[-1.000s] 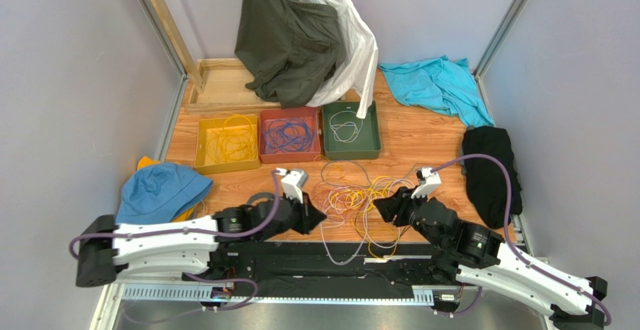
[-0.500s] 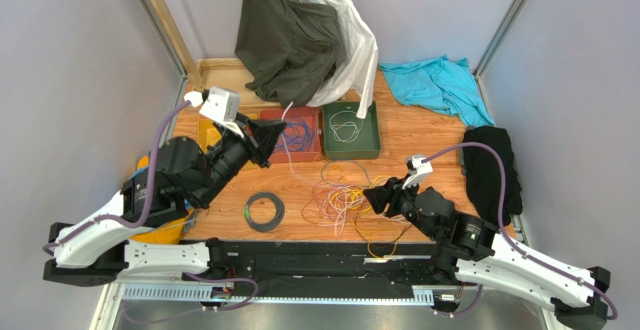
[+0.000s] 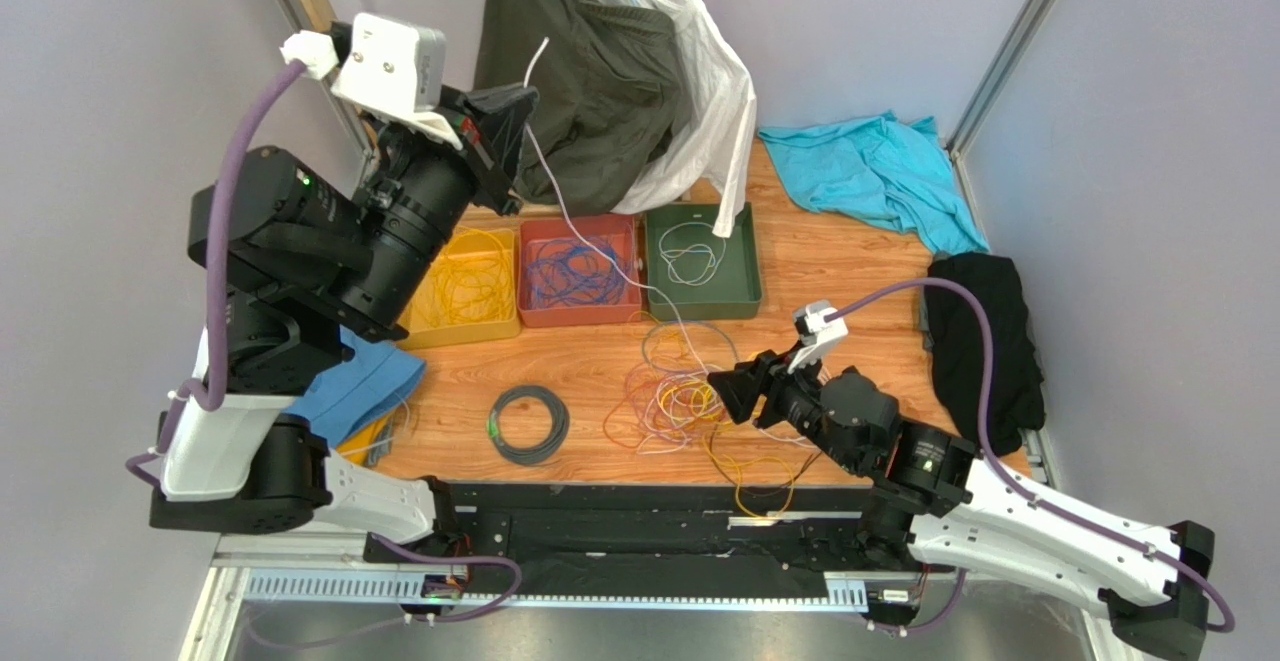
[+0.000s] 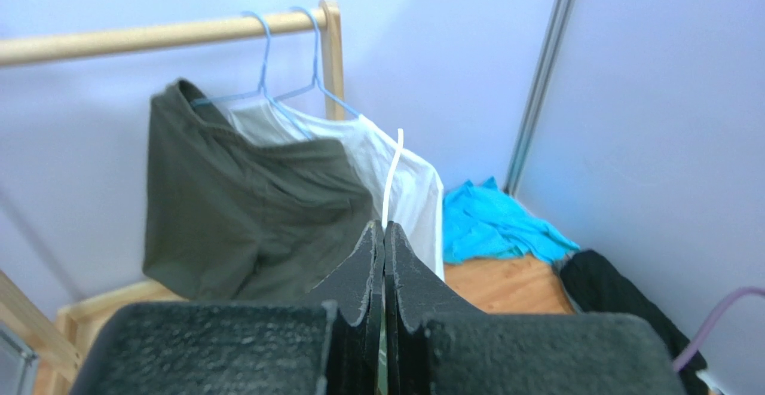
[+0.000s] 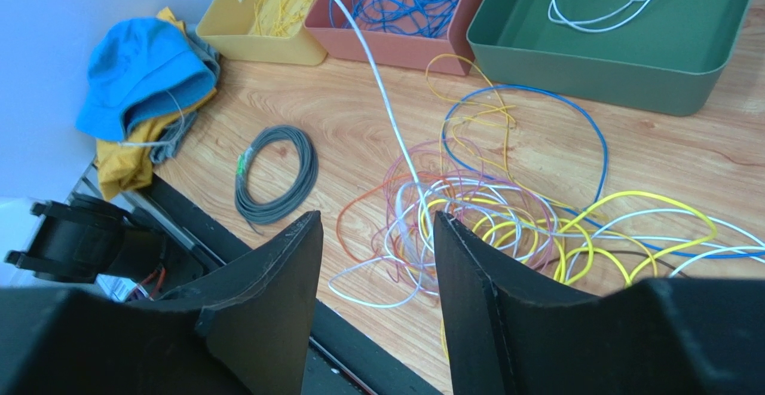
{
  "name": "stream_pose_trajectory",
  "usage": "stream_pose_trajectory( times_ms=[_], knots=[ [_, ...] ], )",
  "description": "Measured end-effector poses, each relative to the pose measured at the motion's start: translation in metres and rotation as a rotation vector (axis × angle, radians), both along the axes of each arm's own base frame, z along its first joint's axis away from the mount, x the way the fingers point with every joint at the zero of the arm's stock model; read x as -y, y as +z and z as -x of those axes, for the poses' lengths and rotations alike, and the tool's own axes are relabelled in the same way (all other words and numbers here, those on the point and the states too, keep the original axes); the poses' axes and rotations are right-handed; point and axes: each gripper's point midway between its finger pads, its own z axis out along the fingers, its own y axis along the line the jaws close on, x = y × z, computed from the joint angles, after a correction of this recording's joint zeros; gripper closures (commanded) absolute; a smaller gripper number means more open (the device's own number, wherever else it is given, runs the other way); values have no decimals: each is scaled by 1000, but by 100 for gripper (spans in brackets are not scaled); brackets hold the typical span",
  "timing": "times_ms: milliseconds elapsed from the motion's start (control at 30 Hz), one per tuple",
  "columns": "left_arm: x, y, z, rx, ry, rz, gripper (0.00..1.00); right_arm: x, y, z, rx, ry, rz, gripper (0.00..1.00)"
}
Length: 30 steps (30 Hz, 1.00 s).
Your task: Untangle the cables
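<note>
A tangle of thin yellow, white, purple, orange and blue cables (image 3: 694, 399) lies on the wooden table, also in the right wrist view (image 5: 489, 211). My left gripper (image 3: 519, 103) is raised high at the back left, shut on a white cable (image 3: 601, 249) that runs taut down into the tangle; its end sticks up above the fingertips (image 4: 391, 175). My right gripper (image 3: 729, 388) is open, low over the right side of the tangle, holding nothing (image 5: 377, 225). A coiled dark grey cable (image 3: 528, 423) lies apart to the left.
Yellow tray (image 3: 452, 289), red tray (image 3: 579, 274) and green tray (image 3: 700, 261) with sorted cables stand behind the tangle. A blue hat (image 3: 361, 384), a turquoise cloth (image 3: 879, 169), a black cloth (image 3: 977, 339) and hanging clothes (image 3: 601, 69) ring the table.
My left gripper has risen from the tangle up to the back left, drawing the white cable taut out of the pile. My right gripper has edged left over the tangle.
</note>
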Motion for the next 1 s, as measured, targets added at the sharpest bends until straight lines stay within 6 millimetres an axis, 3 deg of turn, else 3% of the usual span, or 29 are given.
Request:
stream_pose_trajectory(
  times_ms=[167, 500, 567, 600, 667, 733, 800, 900, 1000],
  knots=[
    [-4, 21, -1, 41, 14, 3, 100, -14, -19, -1, -14, 39, 39, 43],
    [4, 21, -3, 50, 14, -42, 100, -36, -56, -26, -19, 8, 234, 42],
    [4, 26, -2, 56, 10, -29, 100, -45, -63, -33, -25, 6, 281, 52],
    [2, 27, -2, 58, 9, -24, 100, -49, -65, -37, -26, 2, 303, 70],
    [-1, 28, -1, 59, 9, -18, 100, -58, -68, -45, -27, -8, 343, 97],
    [-4, 27, 0, 57, 9, -20, 100, -63, -66, -49, -28, -12, 360, 100],
    [-6, 18, 0, 49, 11, -35, 100, -66, -54, -51, -24, -16, 354, 100],
    [-12, -7, 2, 25, 13, -68, 100, -66, -4, -52, 30, -19, 273, 100],
    [-22, -42, 4, -8, 18, -81, 100, -55, 75, -47, 125, -24, 143, 100]
  ],
)
